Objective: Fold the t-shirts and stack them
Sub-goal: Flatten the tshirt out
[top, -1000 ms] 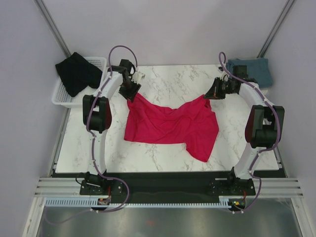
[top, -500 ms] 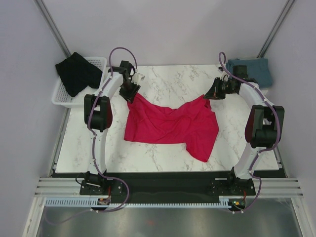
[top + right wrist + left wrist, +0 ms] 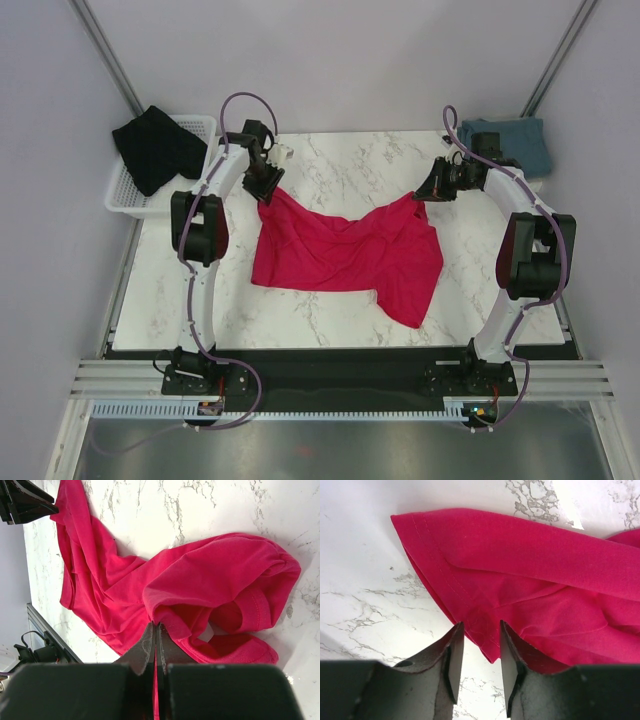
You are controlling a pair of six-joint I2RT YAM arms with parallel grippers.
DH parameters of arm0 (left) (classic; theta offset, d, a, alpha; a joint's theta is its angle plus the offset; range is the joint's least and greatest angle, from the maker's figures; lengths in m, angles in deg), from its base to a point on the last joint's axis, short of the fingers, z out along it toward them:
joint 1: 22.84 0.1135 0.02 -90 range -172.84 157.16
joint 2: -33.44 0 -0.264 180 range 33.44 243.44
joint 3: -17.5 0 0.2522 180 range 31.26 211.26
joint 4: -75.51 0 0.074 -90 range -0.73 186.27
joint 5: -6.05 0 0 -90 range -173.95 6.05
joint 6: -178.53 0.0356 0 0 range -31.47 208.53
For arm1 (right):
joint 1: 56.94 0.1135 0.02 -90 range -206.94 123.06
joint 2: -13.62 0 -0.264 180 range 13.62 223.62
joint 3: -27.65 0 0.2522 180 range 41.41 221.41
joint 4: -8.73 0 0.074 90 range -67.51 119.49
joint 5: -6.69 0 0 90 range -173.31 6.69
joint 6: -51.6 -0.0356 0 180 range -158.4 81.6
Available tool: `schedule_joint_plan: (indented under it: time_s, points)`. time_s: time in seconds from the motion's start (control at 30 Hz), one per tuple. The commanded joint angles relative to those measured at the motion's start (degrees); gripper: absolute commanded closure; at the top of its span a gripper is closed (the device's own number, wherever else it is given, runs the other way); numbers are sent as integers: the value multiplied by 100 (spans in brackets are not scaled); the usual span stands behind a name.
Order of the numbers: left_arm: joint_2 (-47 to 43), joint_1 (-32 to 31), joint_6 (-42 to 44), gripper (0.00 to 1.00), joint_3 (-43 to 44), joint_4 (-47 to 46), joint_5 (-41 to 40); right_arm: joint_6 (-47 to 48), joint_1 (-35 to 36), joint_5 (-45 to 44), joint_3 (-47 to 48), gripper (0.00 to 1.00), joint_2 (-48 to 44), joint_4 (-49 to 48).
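Observation:
The crimson red t-shirt (image 3: 345,250) lies rumpled across the middle of the marble table (image 3: 330,165). My left gripper (image 3: 267,187) hovers at its far left corner. In the left wrist view that gripper (image 3: 479,625) is open, and the hemmed corner of the red t-shirt (image 3: 530,555) reaches into the gap unclamped. My right gripper (image 3: 421,195) is at the far right corner. In the right wrist view it (image 3: 155,625) is shut on a fold of the red t-shirt (image 3: 200,575). The black t-shirt (image 3: 155,148) drapes over the basket. The blue-grey t-shirt (image 3: 510,145) sits at the far right.
A white wire basket (image 3: 125,198) stands off the table's far left corner under the black shirt. Bare marble shows behind and in front of the red shirt. Grey walls close in on both sides. A black strip (image 3: 330,352) borders the near edge.
My left wrist has shifted very slightly over the shirt's far left corner. The red shirt and the right arm have stayed still.

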Motion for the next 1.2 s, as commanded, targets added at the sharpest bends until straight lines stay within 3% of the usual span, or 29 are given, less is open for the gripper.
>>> schedule_joint_plan:
  time_s: [0.0, 0.83, 1.13, 1.17]
  points:
    - [49, 32, -213, 57, 189, 41, -38, 71, 25, -7, 64, 100, 4, -137]
    - [163, 76, -301, 61, 207, 41, 23, 80, 25, -33, 213, 100, 144, -137]
    - [198, 85, -283, 74, 233, 77, 119, 88, 34, -51, 222, 100, 162, -146]
    - [198, 76, -292, 79, 251, 51, 137, 88, 25, -59, 213, 100, 153, -146]
